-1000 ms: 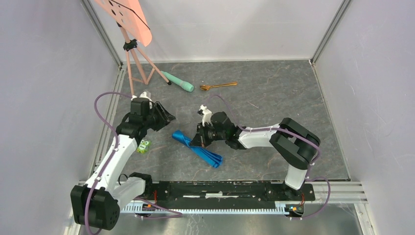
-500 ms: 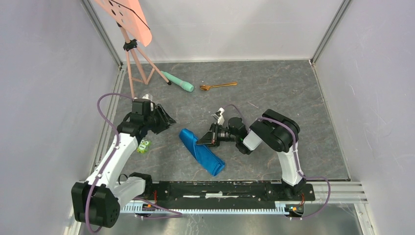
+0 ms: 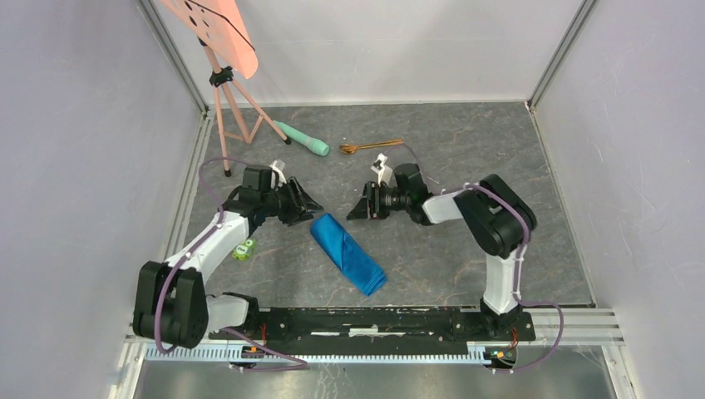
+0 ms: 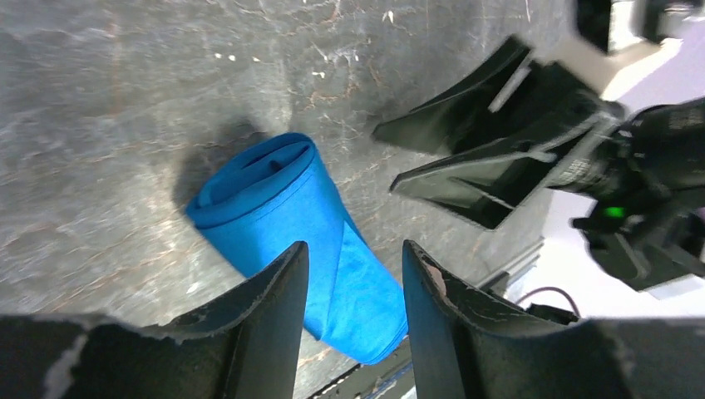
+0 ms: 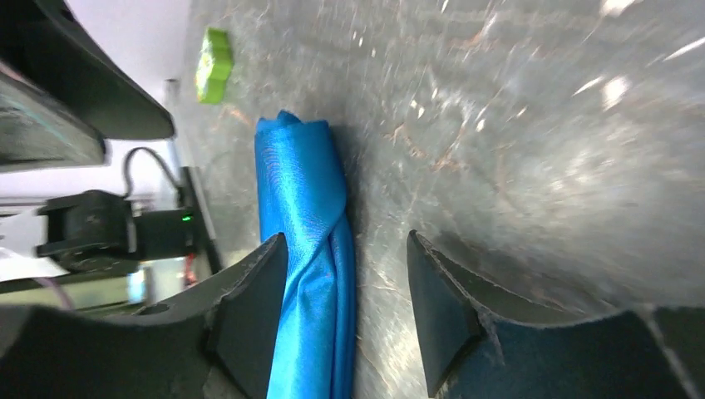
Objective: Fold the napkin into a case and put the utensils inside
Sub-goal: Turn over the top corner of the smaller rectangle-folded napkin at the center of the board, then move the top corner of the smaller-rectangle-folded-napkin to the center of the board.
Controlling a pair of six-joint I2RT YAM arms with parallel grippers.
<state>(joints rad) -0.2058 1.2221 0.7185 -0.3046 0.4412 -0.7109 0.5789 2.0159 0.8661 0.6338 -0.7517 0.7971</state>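
The napkin (image 3: 347,252) lies on the table as a narrow, layered bright blue case, running diagonally from the centre toward the near edge. It also shows in the left wrist view as the napkin (image 4: 283,195) and in the right wrist view as the napkin (image 5: 303,191). My left gripper (image 3: 312,204) hovers open just left of its far end, the left gripper (image 4: 353,274) empty. My right gripper (image 3: 359,209) stands open just right of that end, the right gripper (image 5: 345,274) holding nothing. A copper-gold spoon (image 3: 372,146) of the utensils lies further back.
A mint-green cylinder lies left of the spoon. A pink tripod stand (image 3: 229,100) stands at the back left. A small green toy (image 3: 244,248) sits beside the left arm. Grey walls enclose the table.
My right gripper has opened, let go of the napkin and drawn back toward the far side. The left gripper has moved right, up to the napkin's far end. The napkin now lies rolled tighter.
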